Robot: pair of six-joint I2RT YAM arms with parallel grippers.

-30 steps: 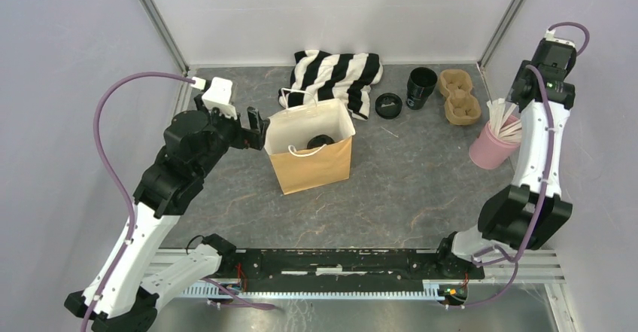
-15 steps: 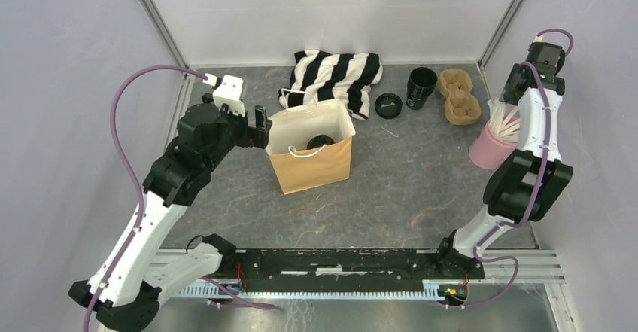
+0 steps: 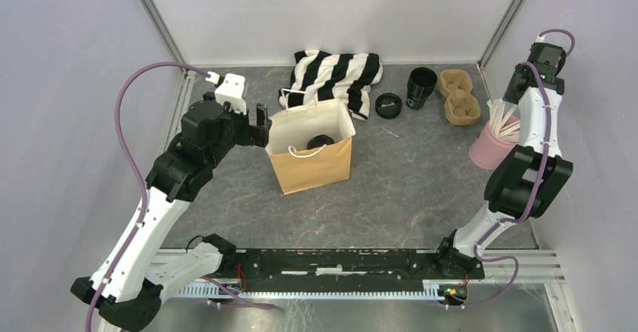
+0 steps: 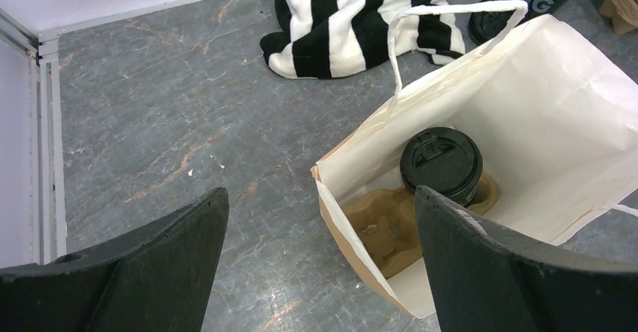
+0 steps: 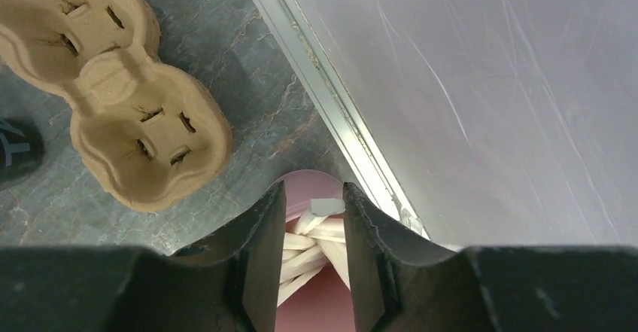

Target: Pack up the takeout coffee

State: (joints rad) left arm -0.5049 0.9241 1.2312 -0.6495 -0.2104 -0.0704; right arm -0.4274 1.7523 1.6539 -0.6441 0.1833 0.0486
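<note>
**Coffee in bag; left pincer wide, right pincer over sticks**

Item 1. Coffee [image 4: 440, 162]: black cup with a round black lid, upright inside the bag [image 3: 312, 168]. It sits in one well of a brown pulp carrier [image 4: 384, 230] that lies on the bag's floor.

Item 2. Bag: brown paper with a white lining and white cord handles. It stands upright with its mouth open, near the middle of the desk [image 4: 165, 121].

Item 3. Left pincer [image 4: 320, 195]: jaws spread wide and holding nothing. It hangs just beside the bag's left rim, tilted toward the mouth, and is not touching the coffee.

Item 4. Right pincer [image 5: 312, 190]: raised at the far right corner, pointing down over a pink cup [image 3: 489, 151]. The jaws stand apart with a narrow gap, and the white sticks [image 5: 308, 245] in the pink cup show through that gap. Nothing is seen clamped.

Item 5. Striped cloth [image 3: 338, 72]: black and white, bunched at the far edge of the desk behind the bag.

Item 6. Loose lid [image 3: 388, 105]: black, flat on the desk to the right of the cloth.

Item 7. Open cup [image 3: 421, 87]: black, upright, just right of the loose lid.

Item 8. Second carrier [image 3: 460, 96]: brown pulp with two wells, between the open cup and the pink cup.
</note>
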